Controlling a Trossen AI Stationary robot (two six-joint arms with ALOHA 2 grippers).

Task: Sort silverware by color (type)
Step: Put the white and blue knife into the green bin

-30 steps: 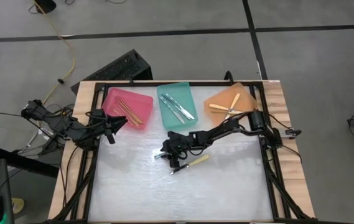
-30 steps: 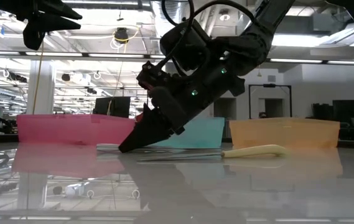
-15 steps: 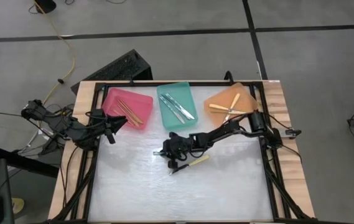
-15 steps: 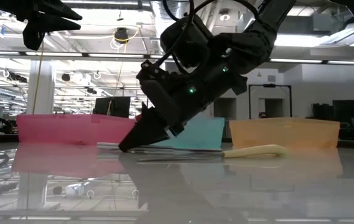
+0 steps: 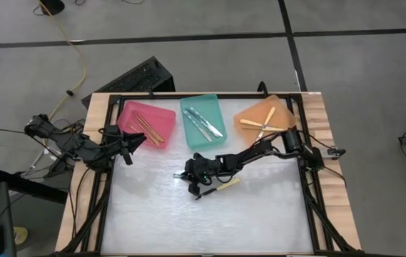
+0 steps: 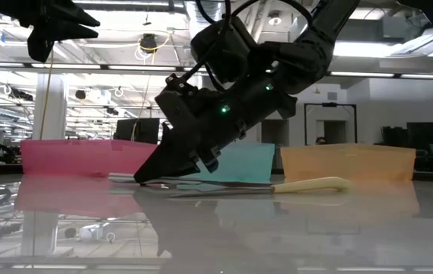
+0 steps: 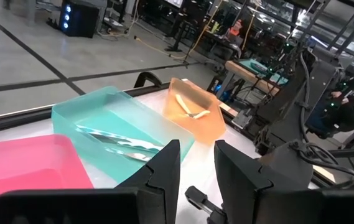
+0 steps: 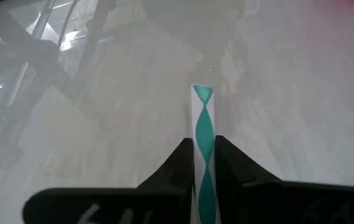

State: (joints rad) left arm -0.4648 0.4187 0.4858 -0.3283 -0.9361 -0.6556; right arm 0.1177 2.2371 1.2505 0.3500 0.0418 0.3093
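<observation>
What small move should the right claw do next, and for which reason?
Probably lift straight up. The right claw is shut on the teal-handled utensil low at the white table, so it needs height before going to the teal tray.

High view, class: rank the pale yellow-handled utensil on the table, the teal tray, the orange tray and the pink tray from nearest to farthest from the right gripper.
From the right gripper:
1. Pale yellow-handled utensil, lying on the table beside it.
2. Teal tray, middle of the back row.
3. Pink tray, back left.
4. Orange tray, back right; clearly farther than the pink tray.
</observation>
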